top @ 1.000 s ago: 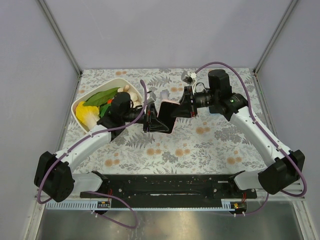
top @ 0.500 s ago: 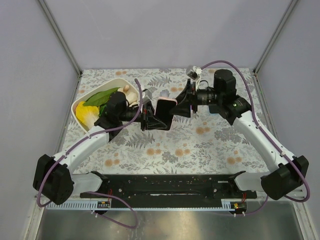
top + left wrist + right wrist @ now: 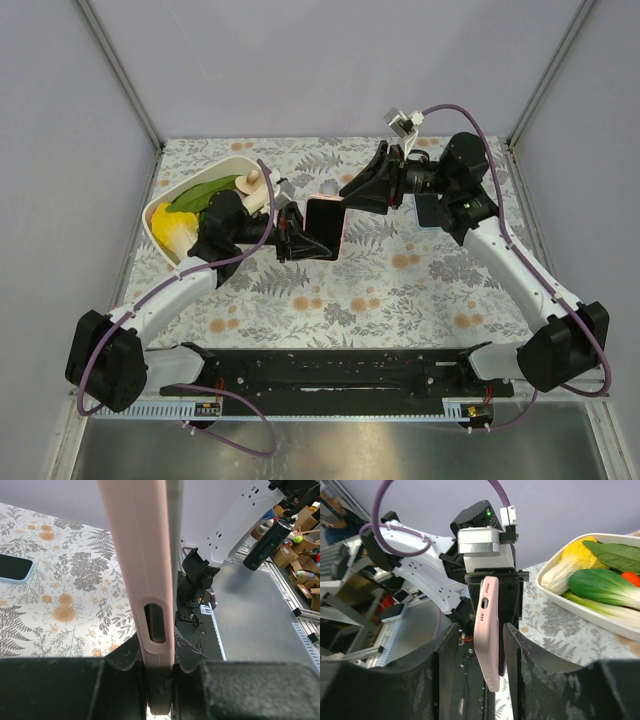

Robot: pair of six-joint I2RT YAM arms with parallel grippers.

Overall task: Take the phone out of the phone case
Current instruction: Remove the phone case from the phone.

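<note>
**Pink case still on the phone as the right jaws let go**

Floral cloth covers the table (image 3: 430, 300), which sits boxed in by pale walls on three sides. The widest open stretch is the near half, between the two arms and the black base rail. Over the last second the right arm has swung its wrist up and back toward the far right corner, and the left arm has carried its load a little leftward. Both now meet in the air above the middle of the table.

The white tray (image 3: 158, 232) of vegetables lies just behind the left wrist, so any pull to the left has little room before that rim. A second handset in a pale blue cover (image 3: 14, 567) lies flat on the cloth beneath the right arm, well apart from the work.

The left gripper (image 3: 292, 241) is clamped tight on the lower end of the pink case (image 3: 487, 630), holding it upright on edge, clear of the table. The right gripper (image 3: 481, 645), pinching the top end a moment ago, now stands part open. Its two fingers (image 3: 512, 650) straddle the case with a gap showing on either side.

The phone (image 3: 326, 232) shows as a dark face framed by the pink rim, still seated. No corner looks lifted, so this reads as a release to re-grip, not a finished peel. The side-switch cutout (image 3: 154, 623) faces the left wrist camera.
</note>
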